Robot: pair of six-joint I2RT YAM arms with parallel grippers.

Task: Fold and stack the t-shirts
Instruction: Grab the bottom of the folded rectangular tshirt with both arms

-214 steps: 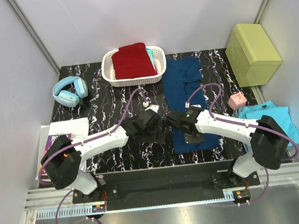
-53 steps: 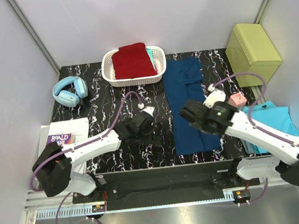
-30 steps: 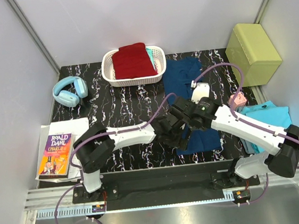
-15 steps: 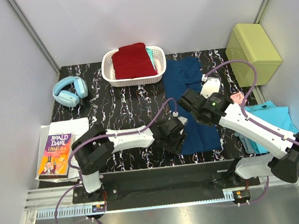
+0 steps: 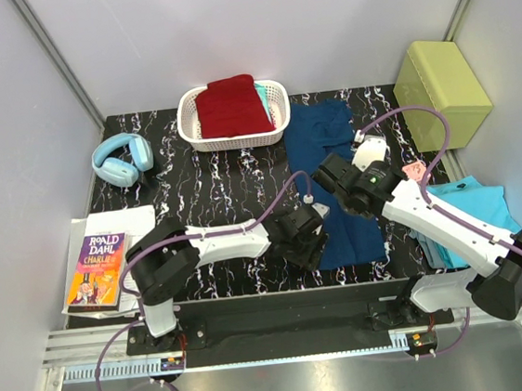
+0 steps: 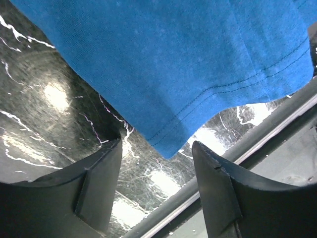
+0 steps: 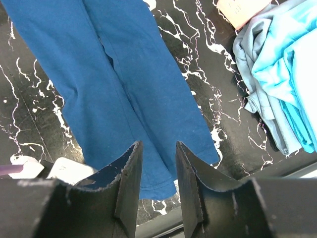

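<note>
The navy blue cloth t-shirt, folded into a long strip, is laid flat on the black marbled table, just right of the white plastic lattice basket. A dark red t-shirt is kept inside that basket. The turquoise t-shirts are heaped far right of the basket. The left gripper is set low at the strip's near hem corner, jaws spread wide, nothing clamped. The right gripper is poised above the strip, jaws narrowly parted, empty.

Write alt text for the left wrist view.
The open left hand points at the hem corner of a blue cloth t-shirt lying on a black white-veined tabletop. A grey metal rail runs along its edge, lower right.
</note>
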